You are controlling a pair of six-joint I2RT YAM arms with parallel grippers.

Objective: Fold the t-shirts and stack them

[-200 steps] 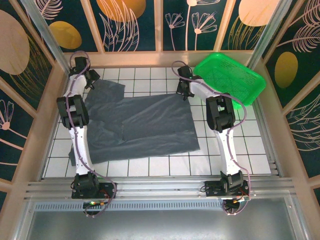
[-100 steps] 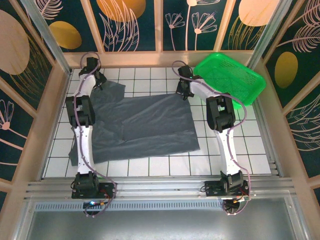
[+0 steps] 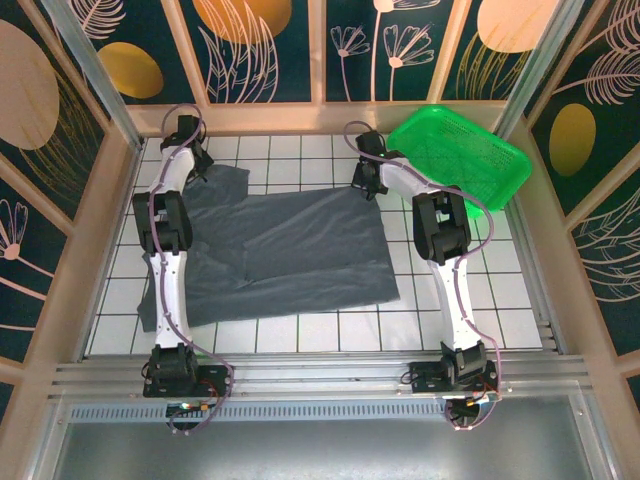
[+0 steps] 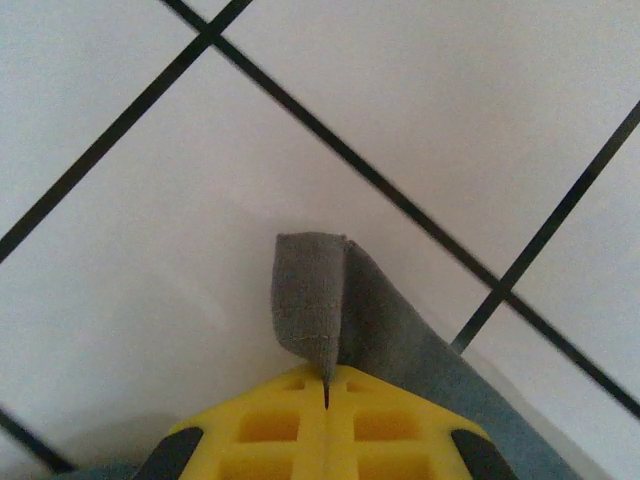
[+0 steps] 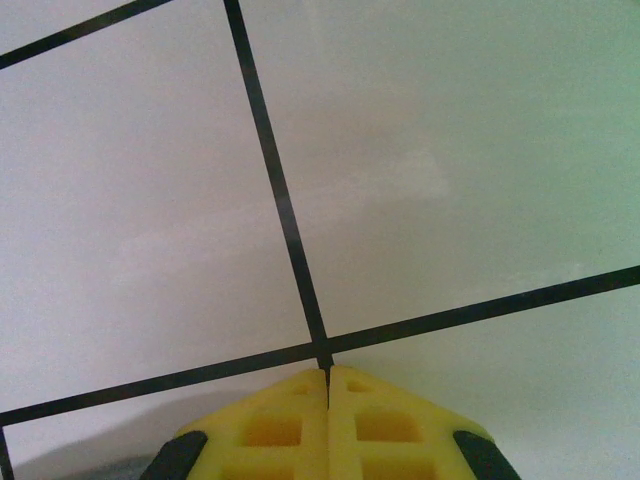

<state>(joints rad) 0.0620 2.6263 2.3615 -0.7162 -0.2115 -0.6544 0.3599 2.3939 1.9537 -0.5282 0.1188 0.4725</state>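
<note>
Left end effector (image 4: 326, 378) clamped on t-shirt (image 4: 310, 290) corner, right end effector (image 5: 328, 374) pressed together, hold on cloth unclear.

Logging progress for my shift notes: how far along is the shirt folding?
Done: near side of the t-shirt folded in; the far side still lies spread on the table. In hand: the left gripper is shut on a hemmed edge of it; the right gripper is shut by the far right corner, grip unclear. Left: the far side's fold and the folds after it, then stacking.
</note>
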